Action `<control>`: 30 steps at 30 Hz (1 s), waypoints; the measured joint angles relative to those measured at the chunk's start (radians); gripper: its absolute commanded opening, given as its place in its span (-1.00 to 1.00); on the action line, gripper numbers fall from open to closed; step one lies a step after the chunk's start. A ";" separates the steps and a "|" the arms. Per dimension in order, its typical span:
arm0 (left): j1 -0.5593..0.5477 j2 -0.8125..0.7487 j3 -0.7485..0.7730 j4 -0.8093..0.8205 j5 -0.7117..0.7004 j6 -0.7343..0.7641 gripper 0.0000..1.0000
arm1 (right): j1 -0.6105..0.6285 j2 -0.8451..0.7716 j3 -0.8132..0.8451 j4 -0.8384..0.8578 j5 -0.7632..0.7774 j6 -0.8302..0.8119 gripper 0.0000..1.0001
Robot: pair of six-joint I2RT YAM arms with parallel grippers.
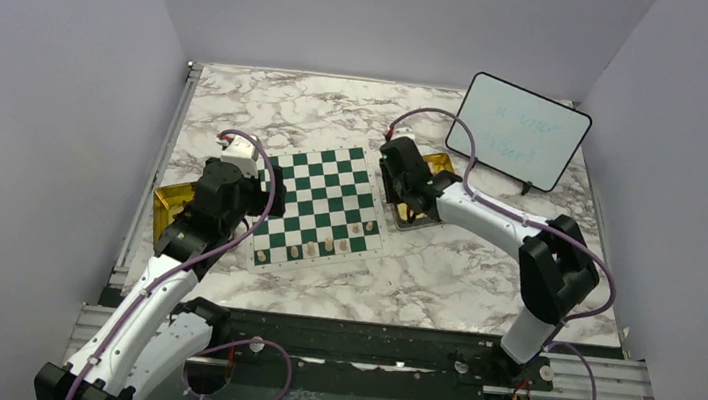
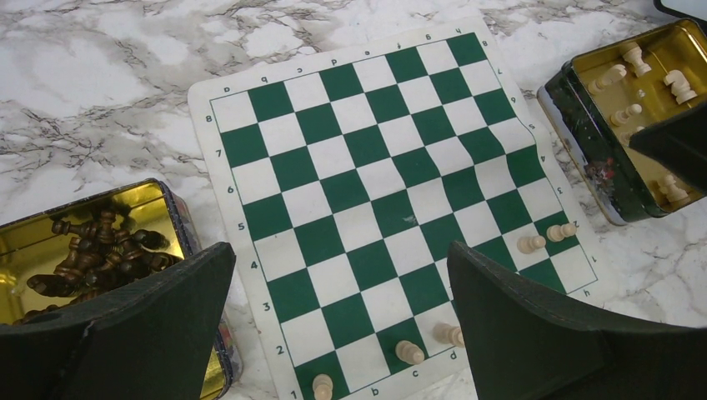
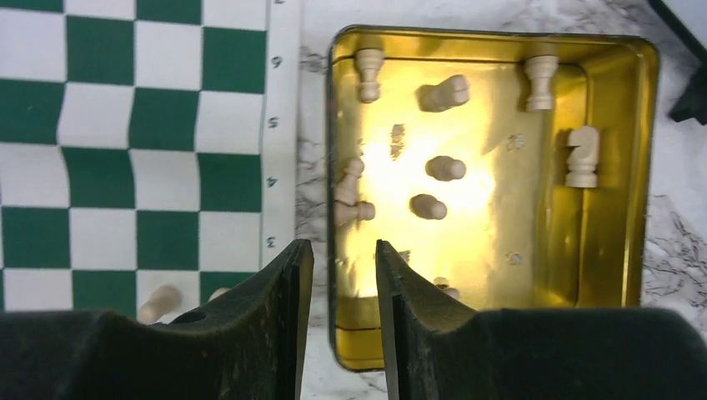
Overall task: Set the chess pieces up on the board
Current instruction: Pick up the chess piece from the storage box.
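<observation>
The green-and-white board [image 1: 319,206] lies mid-table. Several cream chess pieces [image 1: 329,244] stand or lie along its near row; the left wrist view shows them [image 2: 408,352] on the board [image 2: 375,183]. More cream pieces [image 3: 446,168] lie in a gold tin [image 3: 642,167] right of the board [image 3: 125,150]. My left gripper [image 1: 251,203] hangs open and empty over the board's left near part [image 2: 342,254]. My right gripper [image 1: 400,205] hovers over the tin's near left corner, jaws narrowly apart with nothing between them [image 3: 343,250].
A second gold tin [image 1: 168,204] left of the board holds dark chess pieces [image 2: 92,250]. The right tin shows in the top view [image 1: 440,162] and left wrist view [image 2: 584,150]. A framed whiteboard [image 1: 519,133] stands at the back right. Grey walls enclose the marble table.
</observation>
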 measured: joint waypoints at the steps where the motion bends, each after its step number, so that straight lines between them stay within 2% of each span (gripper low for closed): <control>1: 0.000 0.000 0.000 0.000 0.000 0.000 0.98 | -0.017 0.000 0.000 0.003 0.000 -0.003 -0.26; 12: 0.000 0.000 0.000 0.000 0.000 0.000 0.98 | -0.173 0.030 0.000 0.075 -0.032 -0.003 -0.29; 30: 0.000 -0.011 0.000 0.000 0.000 0.004 0.98 | -0.197 0.114 -0.014 0.090 -0.080 0.031 -0.38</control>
